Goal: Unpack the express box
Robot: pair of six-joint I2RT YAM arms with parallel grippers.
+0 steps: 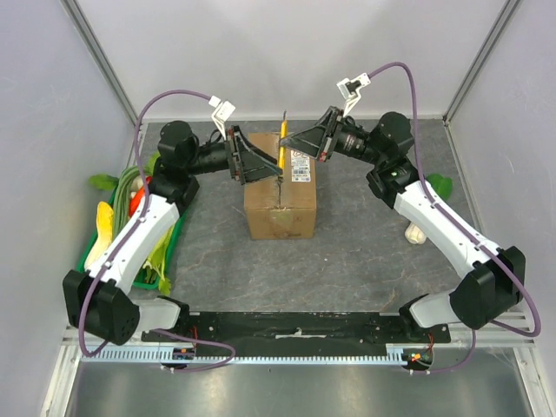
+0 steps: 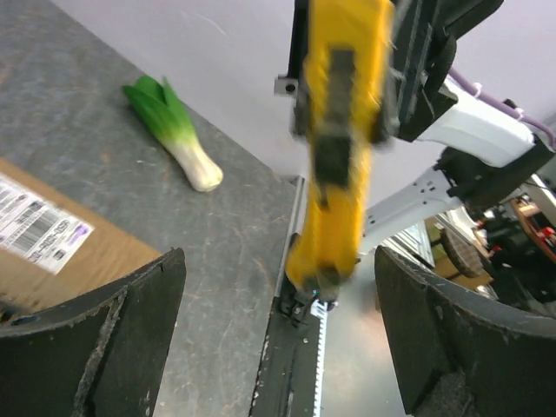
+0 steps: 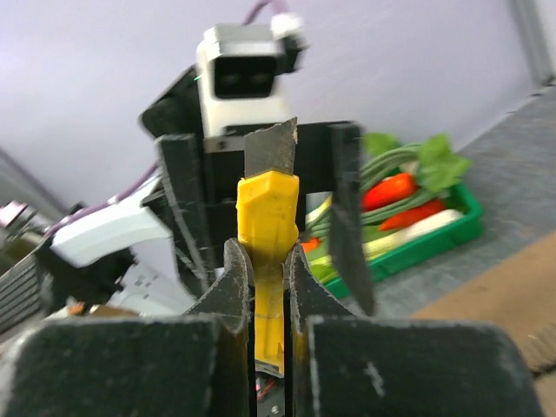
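Note:
The brown cardboard express box [image 1: 280, 208] stands shut in the middle of the table, its white label [image 1: 301, 165] on the top. It also shows in the left wrist view [image 2: 78, 261]. My right gripper [image 1: 294, 144] hovers over the box's far end, shut on a yellow box cutter [image 1: 282, 139] with its blade out [image 3: 271, 152]. In the right wrist view the fingers [image 3: 233, 278] clamp the cutter's handle [image 3: 269, 226]. My left gripper [image 1: 265, 162] is open and empty, facing the cutter [image 2: 339, 148] from the left, its fingers [image 2: 104, 339] either side of it without touching.
A green tray [image 1: 97, 254] of vegetables sits at the left beside the left arm; it also shows in the right wrist view [image 3: 426, 239]. A leek [image 1: 424, 217] lies on the table right of the box, seen too in the left wrist view [image 2: 174, 135].

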